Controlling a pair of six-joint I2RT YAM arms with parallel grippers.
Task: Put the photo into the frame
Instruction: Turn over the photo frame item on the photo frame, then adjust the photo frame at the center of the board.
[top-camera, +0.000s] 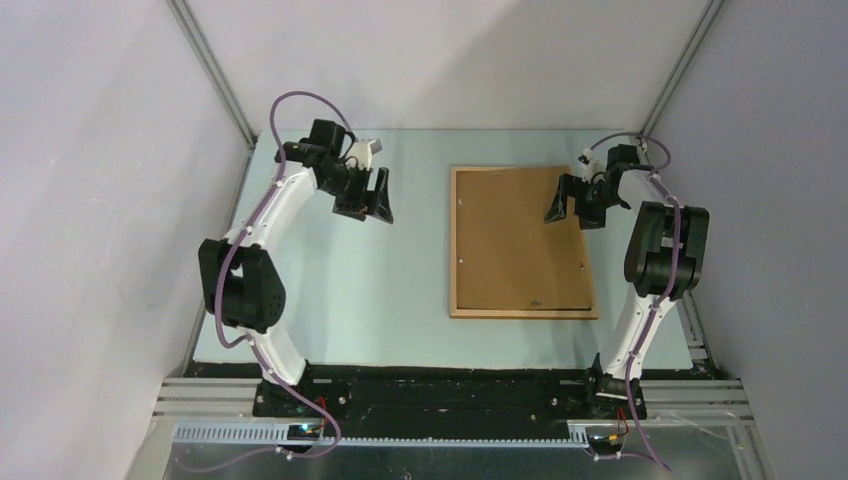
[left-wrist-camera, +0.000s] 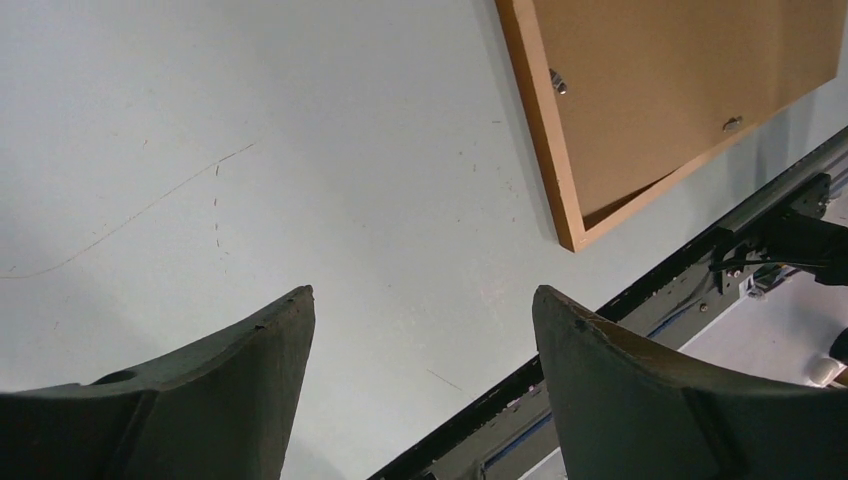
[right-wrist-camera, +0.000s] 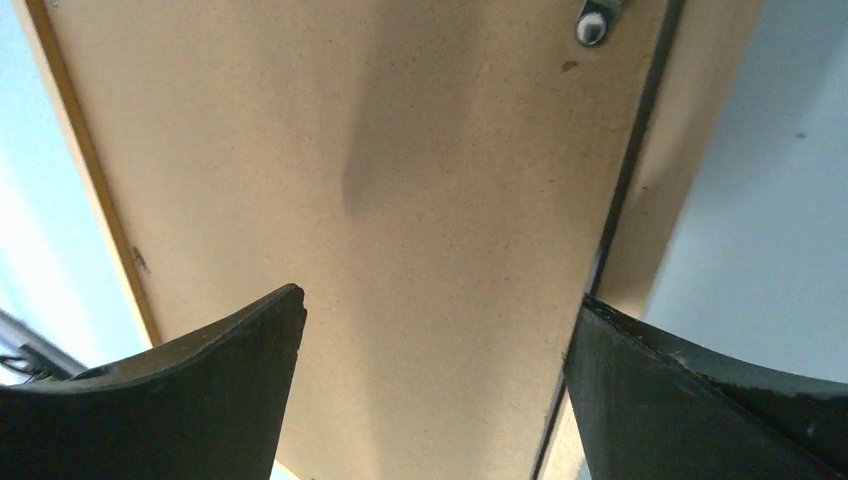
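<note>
I see the frame (top-camera: 520, 313) lying back-up on the counter (top-camera: 350, 290). The left hand (top-camera: 369, 214) hangs released, left of the frame. The right hand (top-camera: 572, 216) hangs released over the frame's far-right part.

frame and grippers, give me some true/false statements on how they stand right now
1. The frame lies flat on the table, back side up. True.
2. The left gripper grips the frame. False: it is open over bare table, apart from the frame.
3. The right gripper is open above the frame's right part. True.
4. The photo's picture side shows in the frame. False: only the brown backing board shows; no photo is visible.
</note>
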